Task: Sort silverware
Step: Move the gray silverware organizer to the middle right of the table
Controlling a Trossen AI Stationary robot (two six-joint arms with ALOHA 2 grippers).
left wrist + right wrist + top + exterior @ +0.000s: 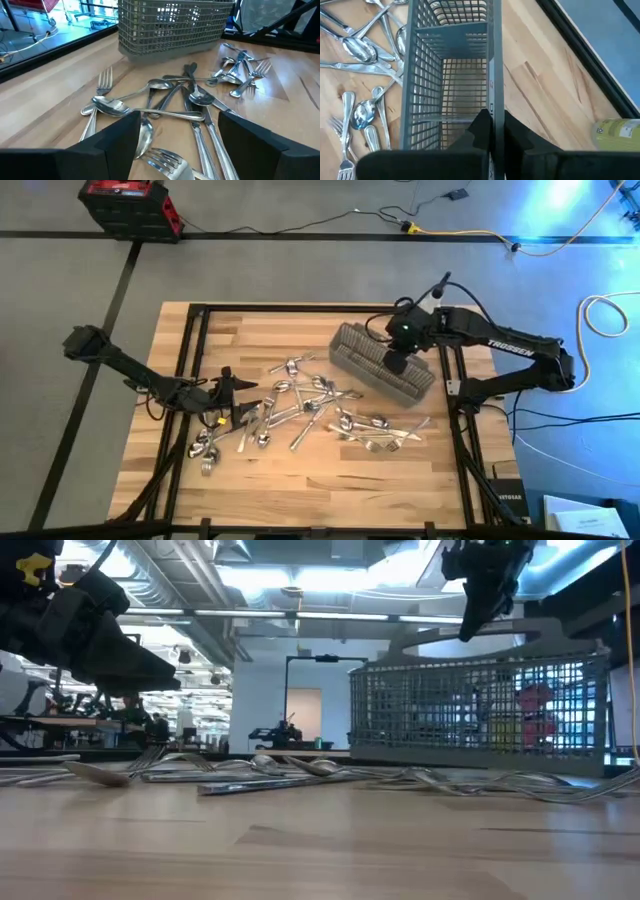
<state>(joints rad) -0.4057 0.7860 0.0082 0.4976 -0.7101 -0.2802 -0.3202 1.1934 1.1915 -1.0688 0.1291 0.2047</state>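
Many pieces of silverware [300,405] are lying scattered on the table [330,480]. Its right wall is being pinched by the right gripper [492,127] to steady the basket [385,362]. The left gripper [177,135], spread, should be centred over one handle.

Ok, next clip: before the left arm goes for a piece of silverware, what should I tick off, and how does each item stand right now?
1. Left gripper open: ok, its fingers stand apart above the pile.
2. Silverware within its reach: ok, forks and spoons lie scattered just ahead of it.
3. One piece lying free to pick: not ok, the nearest pieces overlap and cross.
4. Basket upright on the table: ok.
5. Right gripper steadying the basket: ok, shut on its rim wall.
6. Basket compartments free to take pieces: cannot tell, only part of the inside shows, and that part holds nothing.
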